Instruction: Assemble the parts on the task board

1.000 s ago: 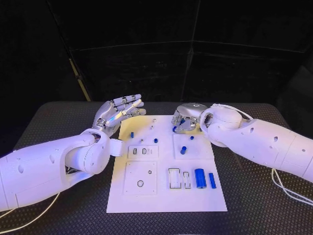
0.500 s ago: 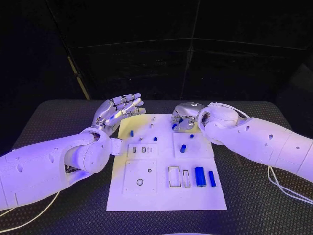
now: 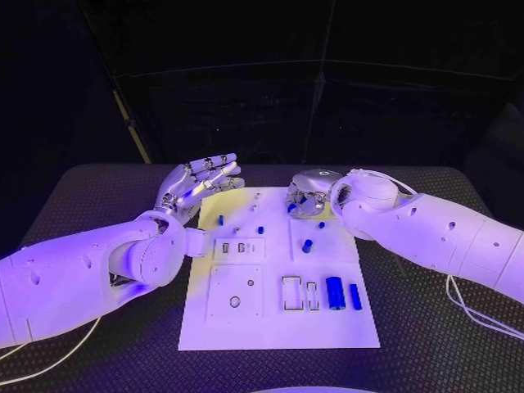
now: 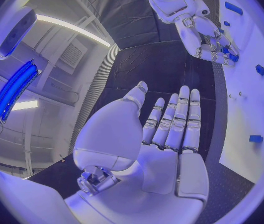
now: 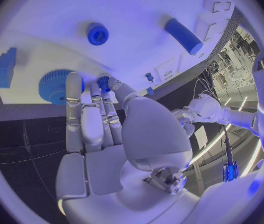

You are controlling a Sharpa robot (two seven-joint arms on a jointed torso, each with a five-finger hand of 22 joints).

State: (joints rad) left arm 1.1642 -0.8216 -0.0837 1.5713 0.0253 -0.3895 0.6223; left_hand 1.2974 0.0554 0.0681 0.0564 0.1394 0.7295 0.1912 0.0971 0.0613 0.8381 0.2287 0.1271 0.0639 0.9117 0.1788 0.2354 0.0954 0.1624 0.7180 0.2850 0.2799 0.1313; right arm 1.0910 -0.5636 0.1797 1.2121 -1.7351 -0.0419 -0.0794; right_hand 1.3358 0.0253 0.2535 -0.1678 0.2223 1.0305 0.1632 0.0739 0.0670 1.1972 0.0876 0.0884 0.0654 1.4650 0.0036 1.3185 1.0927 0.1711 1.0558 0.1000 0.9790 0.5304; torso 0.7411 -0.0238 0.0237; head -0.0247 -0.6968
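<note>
- Here the left hand [image 3: 197, 187] hovers palm sideways beside the task board [image 3: 280, 327], fingers [image 4: 175, 122] straight, released.
- Right hand [image 3: 309, 195] bends over the board's far end, fingers [image 5: 101, 112] pinching a small blue part [image 5: 103, 82].

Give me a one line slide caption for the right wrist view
Silver right hand reaches over the white task board, fingertips at a small blue peg beside a blue toothed gear.

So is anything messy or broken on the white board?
Nothing stands out. The task board lies flat and square on the table, and its blue parts, like the big cylinder, sit tidily. The left hand hovers open beside it; the right hand works at the far edge.
</note>
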